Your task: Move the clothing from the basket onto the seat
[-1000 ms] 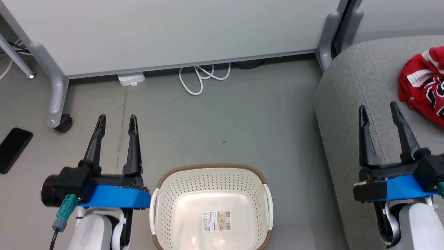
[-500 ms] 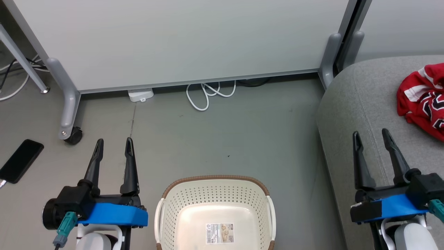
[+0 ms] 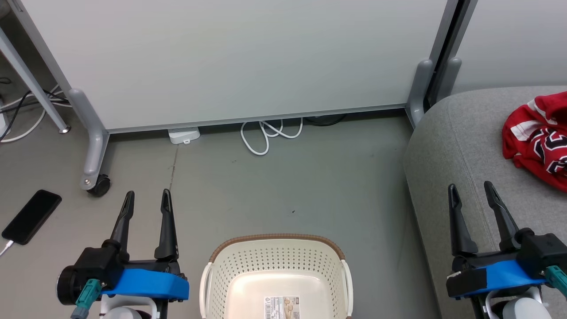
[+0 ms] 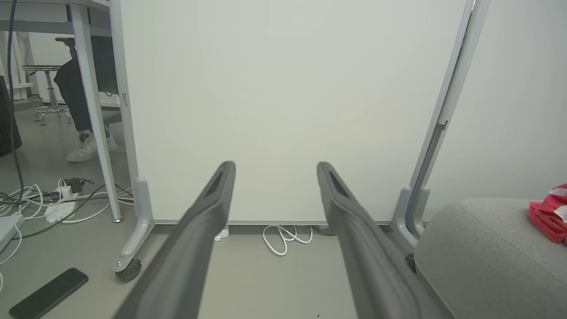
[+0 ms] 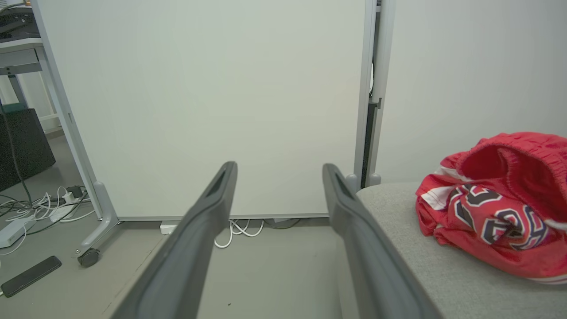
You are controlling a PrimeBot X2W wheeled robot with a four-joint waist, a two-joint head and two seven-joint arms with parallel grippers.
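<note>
— Well, head view: what's showing of the basket is holding nothing; the clothing is lying on the seat.

— Left wrist view: the left gripper is gaping wide, carrying nothing.

— Right wrist view: the right gripper is gaping too, empty, near the clothing; in withdrawing it should be avoiding any snag.

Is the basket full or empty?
Empty, as far as it shows: the basket has a bare bottom with a sticker, and the red clothes lie on the sofa.
</note>
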